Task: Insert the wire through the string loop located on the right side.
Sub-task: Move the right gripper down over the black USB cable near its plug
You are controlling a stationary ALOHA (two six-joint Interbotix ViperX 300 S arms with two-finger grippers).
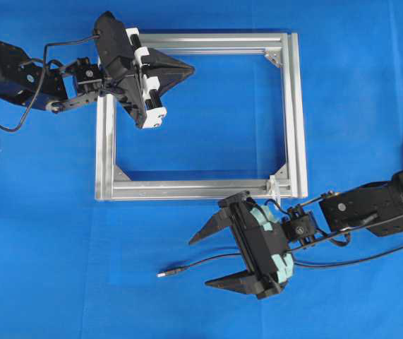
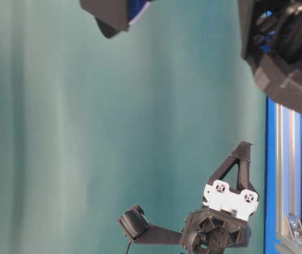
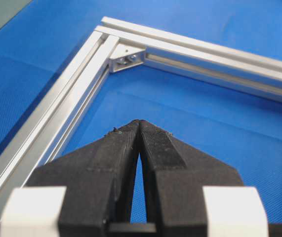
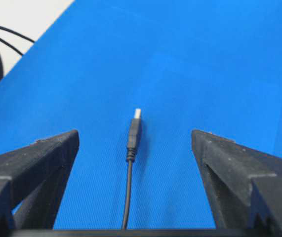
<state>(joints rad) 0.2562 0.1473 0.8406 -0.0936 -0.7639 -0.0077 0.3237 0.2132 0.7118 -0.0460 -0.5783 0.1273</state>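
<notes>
Wire [image 1: 208, 264] on the blue table [image 1: 46, 268], near the front edge in the overhead view: plug with silvery tip [image 1: 163, 272] pointing left, thin black lead running right, passing between the two spread fingers of the right end effector.

At far left of the overhead view, left arm reaching in from the edge. Left end effector [image 1: 189, 68] hovering over the upper left part of the silver frame [image 1: 294, 113], fingers pressed together to a single point, nothing between them. Same seen from the left wrist view: left end effector [image 3: 139, 123] fully closed, tips meeting, empty, aimed toward a frame corner with its triangular bracket [image 3: 127, 58].

Across the middle, silver frame lying flat on the table, rectangular, brackets at the inner corners.

Toward the right, string loop [image 1: 274, 188], a thin white strand at the lower right corner of the frame, hard to make out in detail.

Just below that corner, right end effector [image 1: 200, 263] spread wide, pointing left, gripping nothing. In the right wrist view, right end effector [image 4: 135, 140] wide apart, wire [image 4: 132, 148] lying loose on the table midway between the fingers, touching neither.

Table-level view: only parts of both arms against a green backdrop.
</notes>
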